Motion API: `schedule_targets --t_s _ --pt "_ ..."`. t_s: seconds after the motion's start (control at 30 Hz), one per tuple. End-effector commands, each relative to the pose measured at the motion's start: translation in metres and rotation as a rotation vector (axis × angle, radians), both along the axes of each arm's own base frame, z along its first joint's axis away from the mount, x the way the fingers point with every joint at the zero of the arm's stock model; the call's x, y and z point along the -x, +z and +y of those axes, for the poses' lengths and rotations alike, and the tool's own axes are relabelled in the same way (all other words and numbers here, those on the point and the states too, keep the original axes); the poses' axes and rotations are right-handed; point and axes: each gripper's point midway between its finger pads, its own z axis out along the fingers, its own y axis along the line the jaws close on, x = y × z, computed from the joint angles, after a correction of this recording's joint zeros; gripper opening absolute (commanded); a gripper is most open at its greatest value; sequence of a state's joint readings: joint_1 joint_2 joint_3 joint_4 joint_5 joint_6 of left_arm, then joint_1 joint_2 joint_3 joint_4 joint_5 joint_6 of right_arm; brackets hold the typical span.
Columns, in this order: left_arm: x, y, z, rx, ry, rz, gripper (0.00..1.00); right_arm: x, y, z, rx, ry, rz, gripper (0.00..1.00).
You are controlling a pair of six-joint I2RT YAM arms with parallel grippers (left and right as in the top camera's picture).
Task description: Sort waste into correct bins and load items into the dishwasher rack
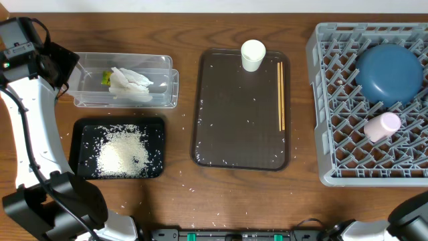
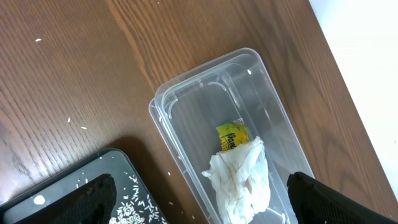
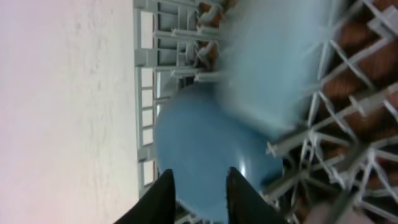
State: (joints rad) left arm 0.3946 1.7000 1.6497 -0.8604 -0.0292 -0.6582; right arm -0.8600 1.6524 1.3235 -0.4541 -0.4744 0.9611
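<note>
dark-blue dish (image 1: pixel 389 73), pink cup (image 1: pixel 382 126) in rack (image 1: pixel 317 100); tissue (image 1: pixel 130 86) in tub (image 1: pixel 87 100)

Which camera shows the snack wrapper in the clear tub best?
Left wrist: the small yellow-green snack wrapper lies in plain view against the crumpled white tissue. Overhead shows only a green sliver of it; right wrist shows none of it.

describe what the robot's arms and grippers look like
The left arm has white links between bulky black joints, a thin black cable running along it, and a small green dot near its top. Only a black joint and a bit of white link of the right arm show. The left gripper and right gripper each have two plain matte black fingers.
</note>
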Motion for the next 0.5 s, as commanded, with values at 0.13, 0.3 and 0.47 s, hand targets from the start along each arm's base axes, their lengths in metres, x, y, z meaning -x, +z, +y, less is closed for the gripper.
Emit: schedule_targets --t_s 0.13,0.3,0.47 --pt "0.001 0.005 0.001 -0.001 0.01 -0.012 0.91 0.023 -0.013 0.001 -0.01 -0.033 0.112 0.33" --pt "0.001 0.005 0.001 -0.001 0.01 -0.011 0.91 0.025 -0.014 0.004 -0.025 -0.029 0.12 0.28" --pt "0.001 0.005 0.001 -0.001 0.01 -0.011 0.91 0.023 -0.014 0.006 0.017 0.017 0.125 0.18"
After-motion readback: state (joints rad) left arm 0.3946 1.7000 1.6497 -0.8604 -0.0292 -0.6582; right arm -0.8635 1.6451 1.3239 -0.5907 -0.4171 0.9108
